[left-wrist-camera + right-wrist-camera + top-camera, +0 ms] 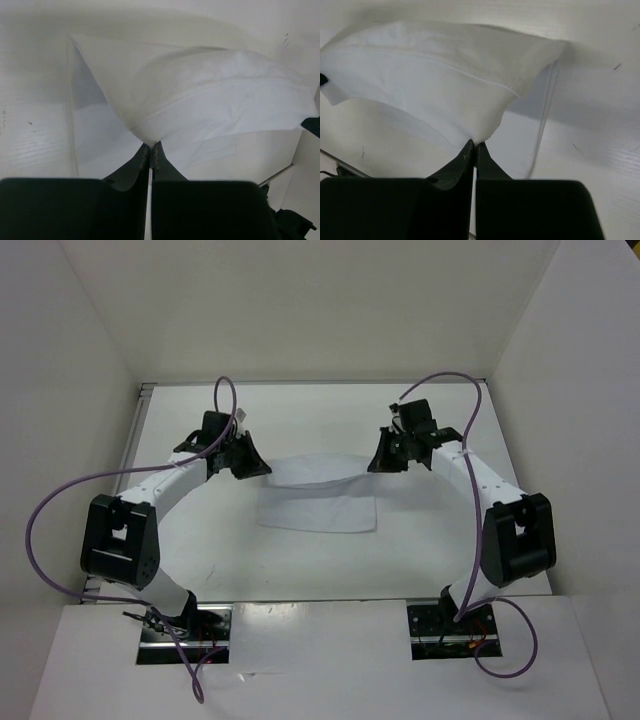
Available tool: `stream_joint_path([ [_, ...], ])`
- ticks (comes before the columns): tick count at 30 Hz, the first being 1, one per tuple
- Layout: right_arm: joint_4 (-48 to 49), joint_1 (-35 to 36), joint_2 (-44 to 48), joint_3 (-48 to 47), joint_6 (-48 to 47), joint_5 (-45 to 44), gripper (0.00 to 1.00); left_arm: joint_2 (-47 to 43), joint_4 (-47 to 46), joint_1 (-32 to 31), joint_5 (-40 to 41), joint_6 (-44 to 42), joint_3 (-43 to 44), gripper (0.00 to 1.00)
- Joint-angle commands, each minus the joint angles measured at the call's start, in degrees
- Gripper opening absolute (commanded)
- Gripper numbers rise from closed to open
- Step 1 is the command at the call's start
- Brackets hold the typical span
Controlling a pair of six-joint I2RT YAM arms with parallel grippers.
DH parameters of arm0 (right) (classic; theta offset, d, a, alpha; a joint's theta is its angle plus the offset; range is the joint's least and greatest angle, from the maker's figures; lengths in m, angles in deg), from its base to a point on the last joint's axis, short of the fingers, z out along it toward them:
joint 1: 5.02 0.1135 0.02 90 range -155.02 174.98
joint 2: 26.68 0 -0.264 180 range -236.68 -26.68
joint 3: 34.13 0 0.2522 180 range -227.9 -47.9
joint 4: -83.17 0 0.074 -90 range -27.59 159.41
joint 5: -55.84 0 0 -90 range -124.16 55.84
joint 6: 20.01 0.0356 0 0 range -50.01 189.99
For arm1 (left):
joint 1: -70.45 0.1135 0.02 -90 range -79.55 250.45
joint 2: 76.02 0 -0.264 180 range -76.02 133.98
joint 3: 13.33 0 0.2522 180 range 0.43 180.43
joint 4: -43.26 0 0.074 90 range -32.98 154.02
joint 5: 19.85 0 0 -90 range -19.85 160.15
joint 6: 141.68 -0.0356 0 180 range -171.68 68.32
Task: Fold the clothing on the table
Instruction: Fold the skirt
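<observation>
The clothing [318, 492] is a thin white piece on the glossy white table [320, 420], its far edge lifted and slung between both grippers while the near part lies flat. My left gripper [252, 466] is shut on the clothing's far left corner [150, 137]; its jaws [151, 146] meet at the hem. My right gripper [385, 462] is shut on the far right corner [482, 134], jaws [474, 145] pinched together. The stitched hem [200, 92] sags between the two corners, and it also shows in the right wrist view [470, 75].
White walls enclose the table on the left, back and right. A thin metal edge strip [145, 430] runs down the table's left side. Purple cables [60, 510] loop off both arms. The arm bases [185, 635] sit at the near edge.
</observation>
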Motion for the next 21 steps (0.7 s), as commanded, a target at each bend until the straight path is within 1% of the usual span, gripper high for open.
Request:
stream_joint_path([
  [1, -4.67, 0.45, 2.97, 3.31, -0.63, 0.69, 0.00, -2.89, -0.22, 0.21, -1.38, -2.01, -1.02, 0.00],
  [5, -8.18, 1.06, 2.97, 5.33, -2.65, -0.01, 0.00, -2.89, 2.85, 0.21, -1.38, -3.15, -1.02, 0.00],
  [6, -8.80, 2.28, 2.97, 5.34, -2.66, -0.54, 0.00, -2.89, 2.86, 0.21, -1.38, -3.16, -1.02, 0.00],
  [8, -9.51, 4.22, 2.97, 6.65, -2.66, -2.20, 0.00, -2.89, 3.65, 0.21, -2.43, -3.69, -1.55, 0.00],
  [13, -11.35, 6.07, 2.97, 7.18, -2.13, -4.23, 0.00, -2.89, 4.70, 0.21, -5.94, -3.69, -4.71, 0.00],
  [17, -13.19, 8.18, 2.44, 7.18, -1.61, -6.42, 0.00, -2.89, 7.25, -1.19, -4.64, -4.21, -6.56, 0.00],
  [21, -14.34, 8.71, 1.03, 6.04, -1.60, -10.45, 0.00, -2.89, 9.97, -1.20, -2.88, -5.27, -7.09, 0.00],
])
